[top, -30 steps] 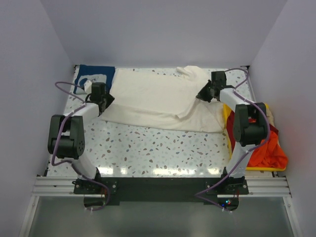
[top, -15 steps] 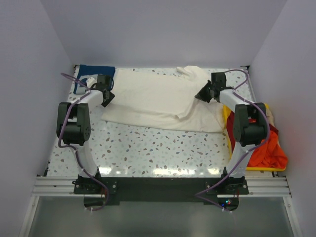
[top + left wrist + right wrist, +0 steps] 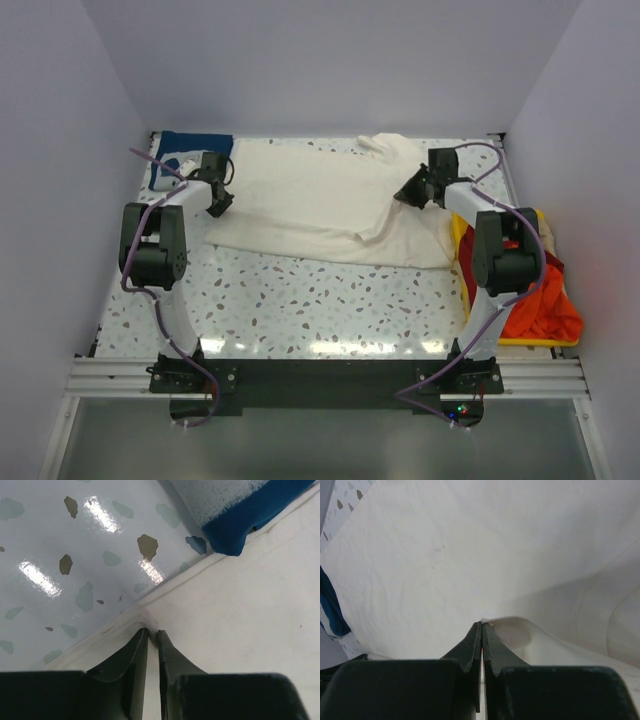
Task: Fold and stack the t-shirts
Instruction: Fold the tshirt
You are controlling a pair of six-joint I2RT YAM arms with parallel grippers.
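Note:
The large cream t-shirt [image 3: 320, 200] lies spread across the back of the table. My left gripper [image 3: 220, 203] is closing at its left hem. My right gripper [image 3: 405, 193] is shut on a fold of the cream t-shirt [image 3: 470, 555] at its right side. The navy t-shirt [image 3: 190, 150] with white print lies folded at the back left, next to the cream hem [image 3: 250, 510]. The orange-red t-shirt [image 3: 540, 300] hangs out of the bin at the right. The beige t-shirt is partly in view in the bin.
A yellow bin [image 3: 462, 250] stands at the table's right edge under the right arm. Grey walls close in the back and both sides. The speckled tabletop [image 3: 320, 300] shows bare in front of the cream shirt.
My left gripper has moved down to the cream shirt's left edge. My right gripper has shifted only slightly.

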